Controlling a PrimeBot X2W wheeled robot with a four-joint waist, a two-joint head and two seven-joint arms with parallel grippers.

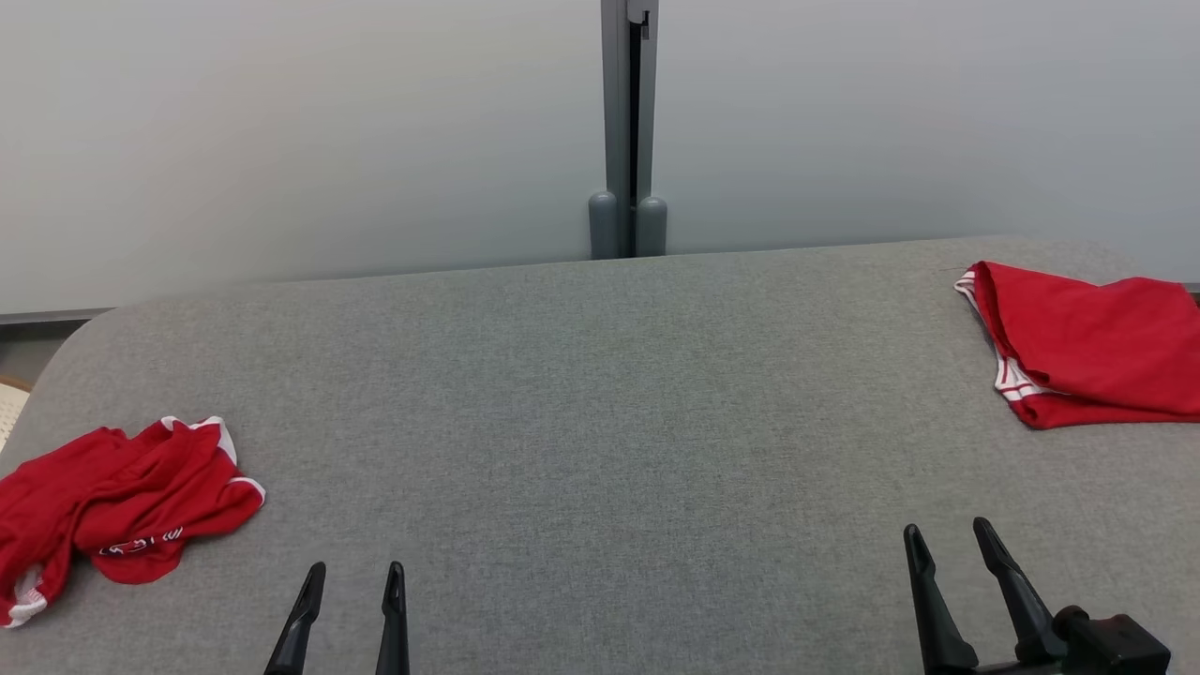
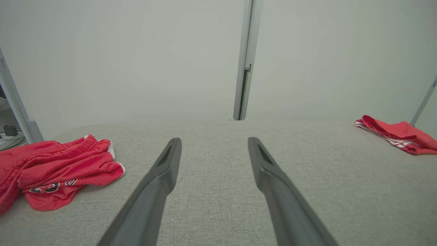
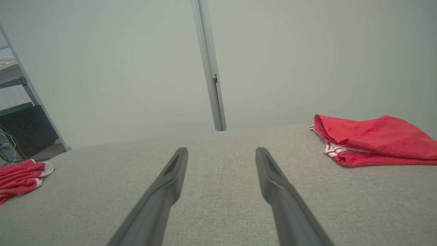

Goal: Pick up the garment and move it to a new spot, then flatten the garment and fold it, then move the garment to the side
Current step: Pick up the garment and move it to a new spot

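Fabric, grey and woven, covers the table [image 1: 600, 422] in front of you; its far corners are rounded and the cloth lies smooth across the middle. Behind it you have pale frosted wall panels [image 1: 281, 141], joined at the centre by a grey upright post [image 1: 628, 131] whose foot meets the table's back edge.

Your crumpled red garment [image 1: 112, 506] sits at the near left of the table, close to the left edge. It is bunched in loose folds, with white trim and a dark printed mark showing on its front. A second piece, the folded red garment [image 1: 1087, 347], lies at the far right, well apart from the first, with white-striped edging along its left side.

Your left gripper [image 1: 357, 572] is at the near edge just right of the crumpled garment, apart from it, its two fingers spread wide over bare cloth. Your right gripper [image 1: 947, 530] is at the near right, fingers likewise spread, nearer than the folded garment and clear of it.

In the right wrist view you can see a metal shelf frame [image 3: 20, 78] off the table's left end, with a dark box [image 3: 27, 130] beneath it.
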